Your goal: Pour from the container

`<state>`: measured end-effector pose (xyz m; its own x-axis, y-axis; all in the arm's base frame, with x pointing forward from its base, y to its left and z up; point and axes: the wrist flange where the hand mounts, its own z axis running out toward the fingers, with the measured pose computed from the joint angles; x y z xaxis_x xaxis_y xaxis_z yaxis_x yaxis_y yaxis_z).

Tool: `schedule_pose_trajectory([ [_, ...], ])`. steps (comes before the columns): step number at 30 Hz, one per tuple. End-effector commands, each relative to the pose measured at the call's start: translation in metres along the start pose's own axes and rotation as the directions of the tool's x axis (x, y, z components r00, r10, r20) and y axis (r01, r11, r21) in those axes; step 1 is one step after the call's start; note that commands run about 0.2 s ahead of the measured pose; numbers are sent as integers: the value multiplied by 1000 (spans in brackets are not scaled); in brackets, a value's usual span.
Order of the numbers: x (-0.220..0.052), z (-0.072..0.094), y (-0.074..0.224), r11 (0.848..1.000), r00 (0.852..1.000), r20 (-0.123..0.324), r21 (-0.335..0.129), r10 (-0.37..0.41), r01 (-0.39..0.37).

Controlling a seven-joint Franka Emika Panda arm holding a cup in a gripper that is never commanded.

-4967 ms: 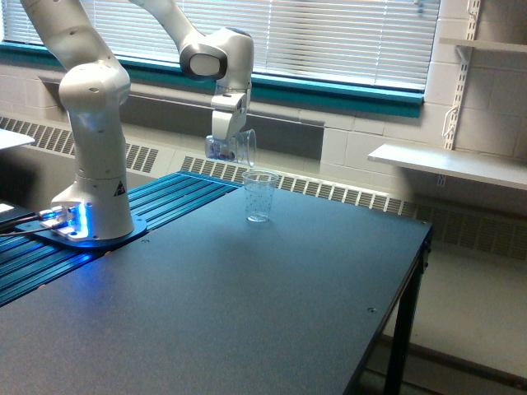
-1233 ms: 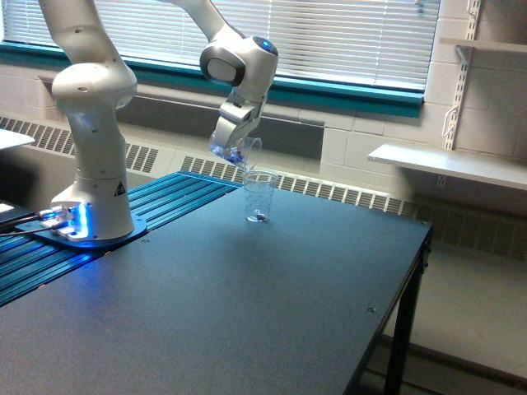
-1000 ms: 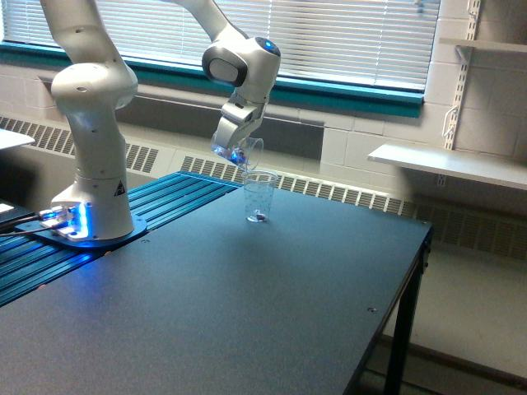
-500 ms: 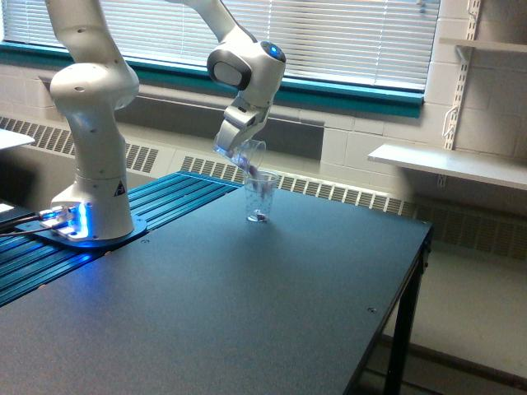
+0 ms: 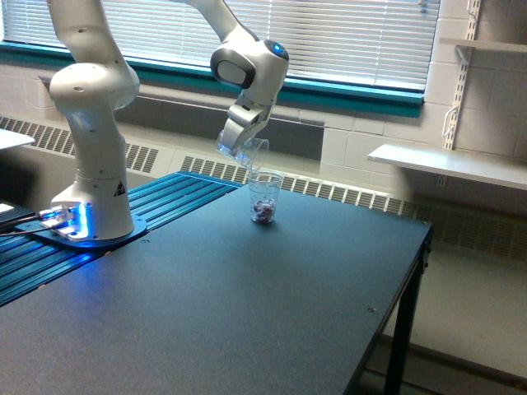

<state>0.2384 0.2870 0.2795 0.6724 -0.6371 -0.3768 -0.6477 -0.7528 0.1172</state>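
We see our claw [image 5: 236, 136] closed around the small clear tapered plastic cup [image 5: 247, 151], which hangs tipped steeply over, its mouth pointing down and toward the exterior view's right. The cup's lip sits just above the rim of a second clear plastic cup [image 5: 263, 200], which stands upright on the dark matte surface [image 5: 247, 313], near its far edge. Dark reddish pieces [image 5: 263, 213] lie piled in the bottom of that standing cup; the tilted cup looks nearly or fully empty, though we cannot tell for sure through the clear wall.

We judge the pour to be at or near its end. The risks from here are these:

- The lower cup is light and nothing holds it, so if we lower or swing the tilted cup while its lip is so close, we could clip the rim and knock it over, spilling the pieces.
- Any pieces left clinging inside could drop onto the surface if we pull away before righting the cup.
- The thin plastic wall may flex in our grip, and a fast rotation back could let it slip.
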Motion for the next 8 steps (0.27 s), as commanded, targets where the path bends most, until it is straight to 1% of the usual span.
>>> schedule_pose_trajectory([
  [1, -3, -2, -2, 1000, 1000, -25, -3, 5, -5],
  [3, -3, -3, -2, 1000, 1000, -27, 0, 4, -4],
  [6, -1, -8, -3, 1000, 1000, -25, 24, 13, -13],
  [8, 0, -9, -2, 1000, 1000, -25, 26, 15, -14],
])
